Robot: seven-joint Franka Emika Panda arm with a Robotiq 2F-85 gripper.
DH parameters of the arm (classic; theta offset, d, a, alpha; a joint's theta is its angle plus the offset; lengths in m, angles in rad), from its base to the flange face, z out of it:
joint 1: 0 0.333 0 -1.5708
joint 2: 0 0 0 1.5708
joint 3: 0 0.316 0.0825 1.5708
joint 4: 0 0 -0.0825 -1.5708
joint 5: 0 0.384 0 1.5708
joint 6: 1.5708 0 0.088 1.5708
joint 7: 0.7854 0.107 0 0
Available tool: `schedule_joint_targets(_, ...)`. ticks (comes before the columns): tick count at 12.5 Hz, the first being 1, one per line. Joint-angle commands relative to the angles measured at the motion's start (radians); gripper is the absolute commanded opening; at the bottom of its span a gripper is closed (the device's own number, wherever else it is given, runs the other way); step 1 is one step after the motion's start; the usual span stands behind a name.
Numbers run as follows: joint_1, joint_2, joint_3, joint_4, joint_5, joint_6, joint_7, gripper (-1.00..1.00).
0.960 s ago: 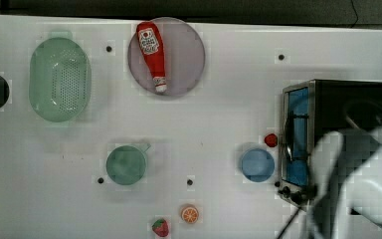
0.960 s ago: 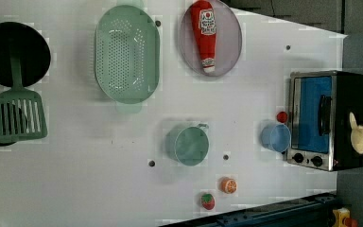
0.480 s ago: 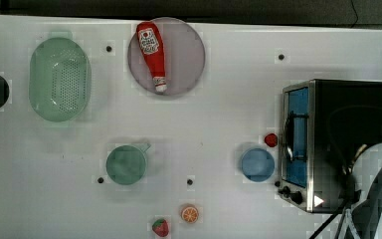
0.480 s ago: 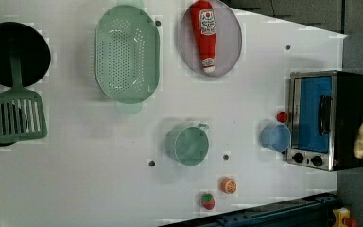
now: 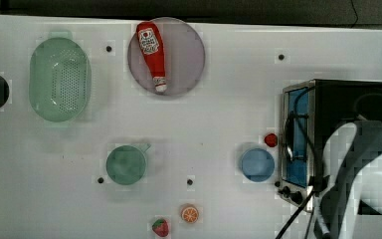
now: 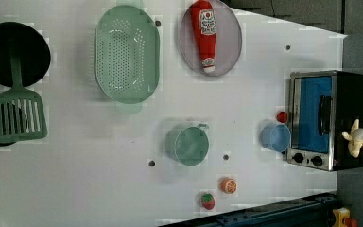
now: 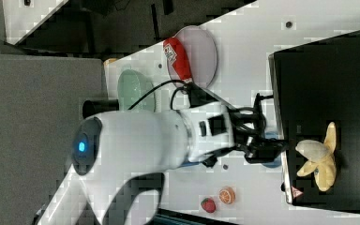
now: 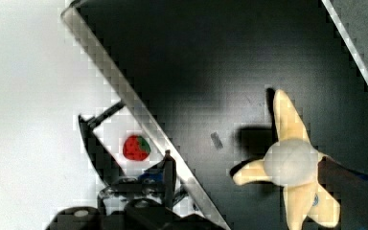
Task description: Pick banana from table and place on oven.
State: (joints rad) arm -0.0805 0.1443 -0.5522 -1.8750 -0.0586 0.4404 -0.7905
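The pale-yellow, partly peeled banana (image 7: 319,157) lies on the oven's (image 7: 323,84) black top, its peel strips splayed around the cream flesh. In the left view the banana (image 6: 357,144) rests near the right edge of the oven (image 6: 350,94), above the knobs. The wrist view looks straight down on the banana (image 8: 292,165) and the dark oven top (image 8: 196,72). My gripper (image 7: 268,147) hangs at the oven's front edge, just short of the banana. In the top view my white arm (image 5: 363,174) covers the lower right part of the oven (image 5: 348,99) on the white table (image 5: 219,124).
Beside the oven door stand a blue cup (image 5: 256,164) and a small red object (image 5: 270,140). A green cup (image 5: 125,164), an orange slice (image 5: 189,214) and a strawberry (image 5: 160,227) sit mid-table. A ketchup bottle (image 5: 151,45) lies on a purple plate (image 5: 189,55) near a green colander (image 5: 59,79).
In the top view my arm swung off toward the lower right, then came back over the oven's corner. The banana shifted slightly along the oven's edge in the left view.
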Motion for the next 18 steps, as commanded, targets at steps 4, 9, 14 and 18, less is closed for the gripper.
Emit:
schedule_joint_targets(4, 0.082, -0.201, 0.132, 0.073, 0.017, -0.230, 0.278, 1.00)
schedule_joint_targets(9, 0.096, -0.351, 0.385, 0.071, 0.013, -0.436, 0.772, 1.00)
schedule_joint_targets(14, 0.096, -0.424, 0.511, 0.052, 0.013, -0.471, 0.890, 1.00)
schedule_joint_targets(18, 0.096, -0.429, 0.520, 0.034, 0.013, -0.475, 0.890, 1.00)
